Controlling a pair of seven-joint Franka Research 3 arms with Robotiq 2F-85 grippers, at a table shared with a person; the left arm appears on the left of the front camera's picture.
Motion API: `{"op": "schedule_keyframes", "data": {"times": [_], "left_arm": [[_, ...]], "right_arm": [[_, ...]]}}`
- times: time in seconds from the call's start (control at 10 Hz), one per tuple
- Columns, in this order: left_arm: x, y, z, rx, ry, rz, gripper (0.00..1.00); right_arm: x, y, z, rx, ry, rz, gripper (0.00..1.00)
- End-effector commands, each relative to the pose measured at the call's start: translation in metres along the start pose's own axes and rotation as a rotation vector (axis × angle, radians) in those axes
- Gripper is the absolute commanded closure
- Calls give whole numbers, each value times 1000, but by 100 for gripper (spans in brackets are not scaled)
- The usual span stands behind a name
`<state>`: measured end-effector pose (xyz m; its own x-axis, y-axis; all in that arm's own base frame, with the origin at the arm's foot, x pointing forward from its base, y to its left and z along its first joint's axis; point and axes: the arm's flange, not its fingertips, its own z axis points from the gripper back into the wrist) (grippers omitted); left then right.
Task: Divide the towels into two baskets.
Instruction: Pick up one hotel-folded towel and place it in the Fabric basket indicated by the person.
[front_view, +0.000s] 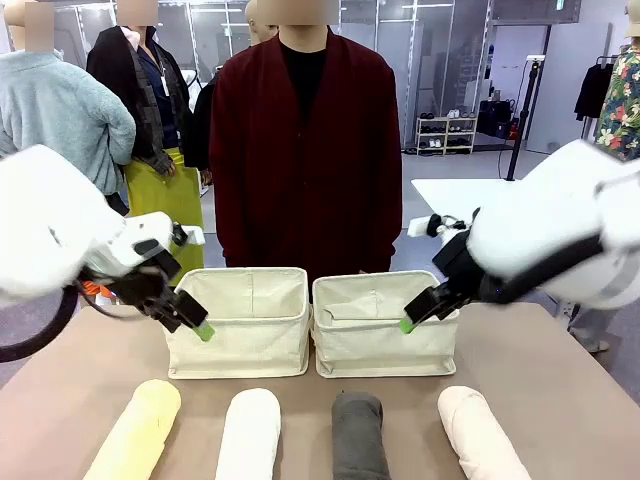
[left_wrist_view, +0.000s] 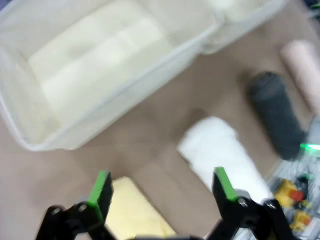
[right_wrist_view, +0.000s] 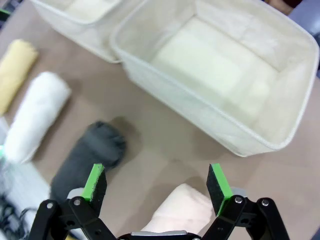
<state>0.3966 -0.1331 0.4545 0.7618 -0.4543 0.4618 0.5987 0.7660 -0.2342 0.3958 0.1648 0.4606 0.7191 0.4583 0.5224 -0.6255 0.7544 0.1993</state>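
A: Bright room, a brown counter (front_view: 560, 370), a person (front_view: 305, 150) in dark red at its far side. Where do the towels lie?

B: All 4 lie in a row along the near edge, long axes running near to far. From left to right: yellow towel (front_view: 135, 435), white towel (front_view: 248, 435), grey towel (front_view: 360, 440), pink towel (front_view: 480, 435). Behind them, side by side and empty, are the left basket (front_view: 240, 345) and right basket (front_view: 380, 345).

A: And the tools?

B: The left tool (left_wrist_view: 162, 185) hangs with jaws apart, holding nothing, above the gap between yellow and white. The right tool (right_wrist_view: 156, 180) is likewise apart and empty, and the pink towel's far end sits just below, between its fingers.

A: So who takes what?

B: I'd judge the left arm nearer yellow and white, the right nearer grey and pink. Each must descend with its fingers straddling a roll across its long axis.
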Motion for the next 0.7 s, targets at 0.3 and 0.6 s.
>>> {"op": "schedule_keyframes", "data": {"times": [0.3, 0.6], "left_arm": [[-61, 106, 76, -764, -137, 206, 0], [-137, 172, 121, -950, -382, 304, 0]], "right_arm": [[-66, -95, 72, 667, -32, -292, 0], [-144, -162, 128, 846, -261, -508, 0]]}}
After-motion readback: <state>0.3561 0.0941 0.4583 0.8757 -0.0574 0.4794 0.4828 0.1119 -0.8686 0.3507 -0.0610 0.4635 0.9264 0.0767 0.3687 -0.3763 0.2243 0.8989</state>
